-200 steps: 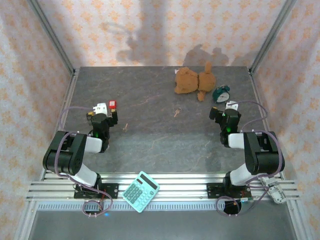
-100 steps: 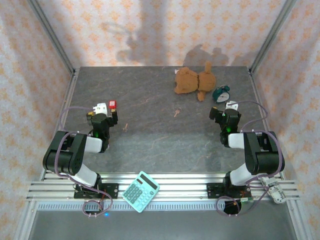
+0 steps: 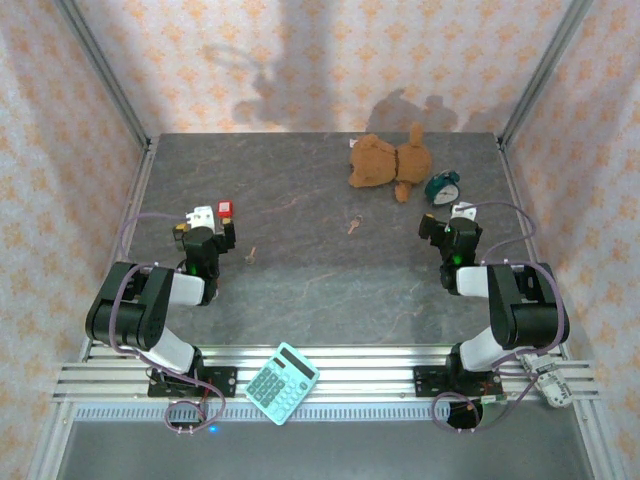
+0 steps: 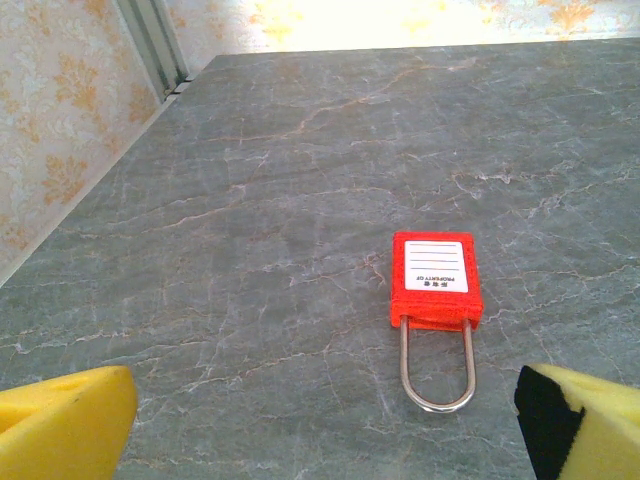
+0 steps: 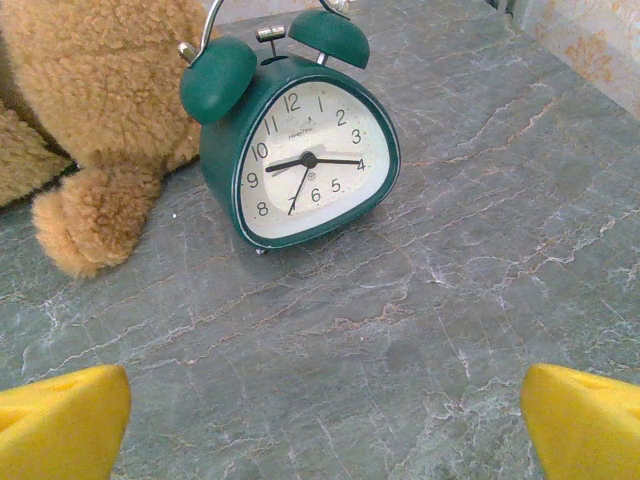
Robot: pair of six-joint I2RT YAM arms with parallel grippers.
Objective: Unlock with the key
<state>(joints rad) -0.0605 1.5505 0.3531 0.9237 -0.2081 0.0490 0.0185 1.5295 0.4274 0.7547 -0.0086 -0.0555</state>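
A red padlock (image 4: 434,278) with a white label lies flat on the grey marble table (image 4: 250,200), its steel shackle (image 4: 436,372) pointing toward my left gripper (image 4: 325,440). That gripper is open, its yellow fingertips (image 4: 60,425) wide apart just short of the shackle, with nothing between them. From above, the padlock (image 3: 225,209) sits at the left gripper's (image 3: 213,226) tip. A small key (image 3: 354,225) lies mid-table, and another small key-like piece (image 3: 251,254) lies right of the left arm. My right gripper (image 5: 322,430) is open and empty, well away from both.
A green alarm clock (image 5: 300,150) stands right in front of the right gripper, beside a brown teddy bear (image 5: 90,110). From above, both sit at the back right, the clock (image 3: 442,187) and bear (image 3: 388,160). A teal calculator (image 3: 282,382) rests on the front rail.
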